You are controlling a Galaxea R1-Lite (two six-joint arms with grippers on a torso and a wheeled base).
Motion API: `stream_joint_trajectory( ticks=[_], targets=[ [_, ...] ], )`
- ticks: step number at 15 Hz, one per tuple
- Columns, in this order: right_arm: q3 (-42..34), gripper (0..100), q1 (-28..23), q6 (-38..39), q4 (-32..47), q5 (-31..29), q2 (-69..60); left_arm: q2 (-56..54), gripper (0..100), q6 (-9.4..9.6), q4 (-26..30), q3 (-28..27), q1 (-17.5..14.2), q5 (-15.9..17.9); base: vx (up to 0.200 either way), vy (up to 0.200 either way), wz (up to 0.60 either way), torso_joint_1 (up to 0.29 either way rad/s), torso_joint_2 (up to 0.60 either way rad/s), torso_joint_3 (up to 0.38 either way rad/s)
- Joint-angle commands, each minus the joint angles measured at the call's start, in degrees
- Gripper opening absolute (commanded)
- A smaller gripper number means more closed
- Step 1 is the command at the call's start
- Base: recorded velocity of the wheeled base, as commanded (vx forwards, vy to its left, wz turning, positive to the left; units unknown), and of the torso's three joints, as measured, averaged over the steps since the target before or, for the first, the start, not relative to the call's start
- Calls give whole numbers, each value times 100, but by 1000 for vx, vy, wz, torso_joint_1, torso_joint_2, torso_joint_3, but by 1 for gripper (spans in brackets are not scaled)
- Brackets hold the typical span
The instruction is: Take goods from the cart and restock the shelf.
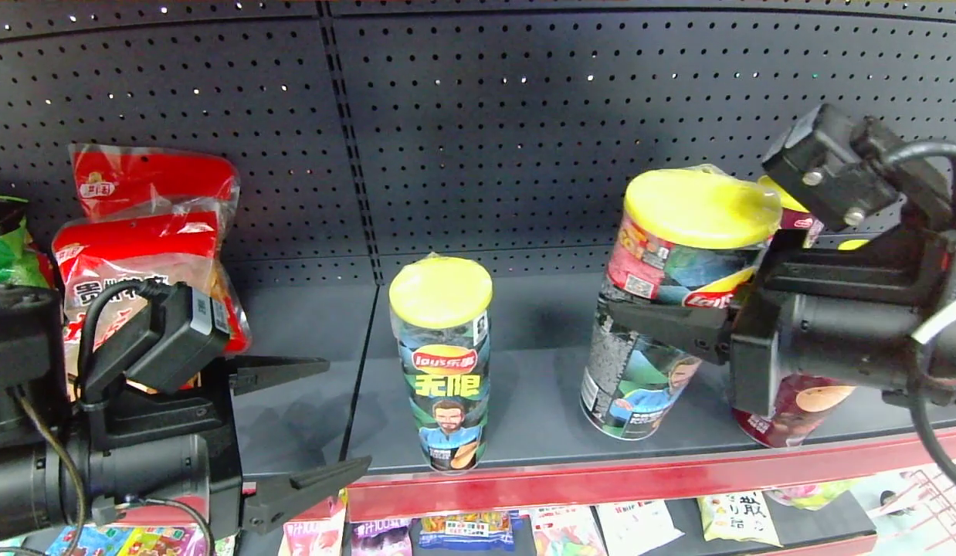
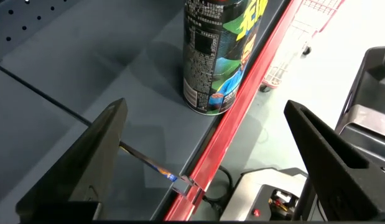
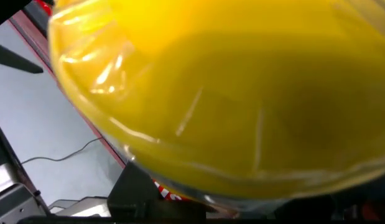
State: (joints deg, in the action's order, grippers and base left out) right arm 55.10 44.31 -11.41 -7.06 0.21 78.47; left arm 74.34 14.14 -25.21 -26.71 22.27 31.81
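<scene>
A chips can with a yellow lid stands upright near the front edge of the dark shelf; it is also seen in the left wrist view. My left gripper hangs open to the can's left, at the shelf's red front rail, with nothing between its fingers. My right gripper is shut on a second, larger chips can, which leans to the right with its base at or just above the shelf. That can's yellow lid is close to the right wrist camera.
Red snack bags and a green bag stand at the shelf's left. A dark red can stands behind the held one. Small packets lie on the lower shelf. A wire cart is off to the right.
</scene>
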Motion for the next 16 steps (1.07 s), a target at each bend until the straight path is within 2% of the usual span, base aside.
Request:
stream_joint_trajectory(
  ticks=[1, 5, 12, 16],
  targets=[
    [264, 0, -19, -2, -76, -21, 459, 11, 100, 1, -1, 8, 5, 1, 0, 0, 0, 0, 0, 0],
    [352, 0, -63, 34, -639, -240, 916, 19, 100, 1, -1, 17, -4, 1, 0, 0, 0, 0, 0, 0],
    [1003, 0, -142, 201, -692, -197, 1592, -25, 100, -8, 7, 25, -4, 1, 0, 0, 0, 0, 0, 0],
    [1380, 0, -151, 464, -709, -188, 1944, -218, 100, -25, -10, 254, 5, 1, 0, 0, 0, 0, 0, 0]
  ],
)
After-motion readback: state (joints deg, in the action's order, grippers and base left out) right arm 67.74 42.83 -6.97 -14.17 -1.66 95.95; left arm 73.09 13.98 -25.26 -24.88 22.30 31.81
